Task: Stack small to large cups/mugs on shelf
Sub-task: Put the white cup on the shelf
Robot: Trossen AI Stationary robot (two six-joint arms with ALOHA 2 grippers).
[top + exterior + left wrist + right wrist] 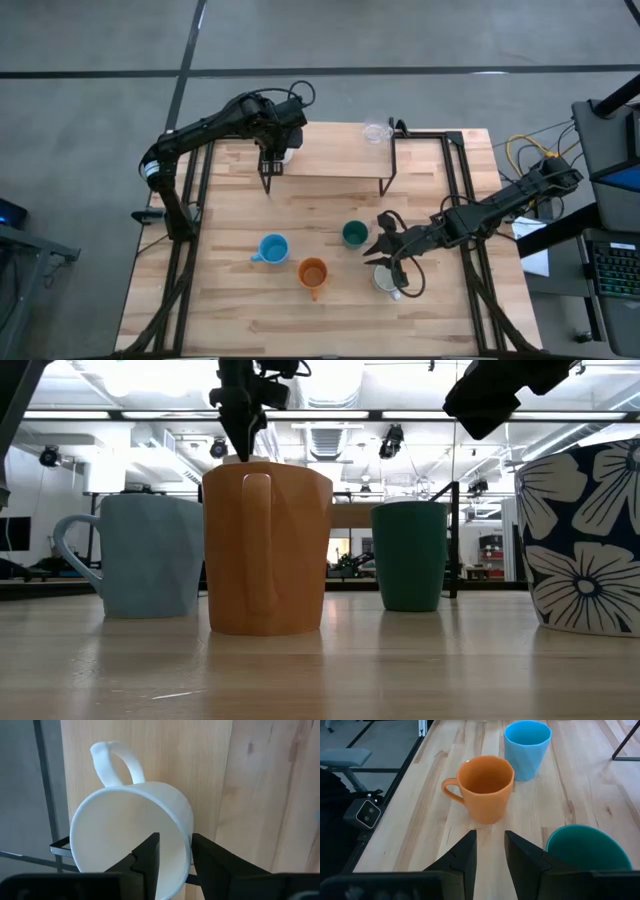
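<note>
White mug (131,827) at shelf (330,160) edge — left end effector (175,851) on rim.

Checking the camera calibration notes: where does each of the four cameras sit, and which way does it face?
High: overhead, straight down on the table; both arms show.
Low: table-top level, facing the orange mug; arms hang in from above.
Left wrist: behind the left end effector, facing the white mug rim.
Right wrist: behind the right end effector, facing the table.
Low and right wrist share orange mug, light blue mug, teal cup.
</note>
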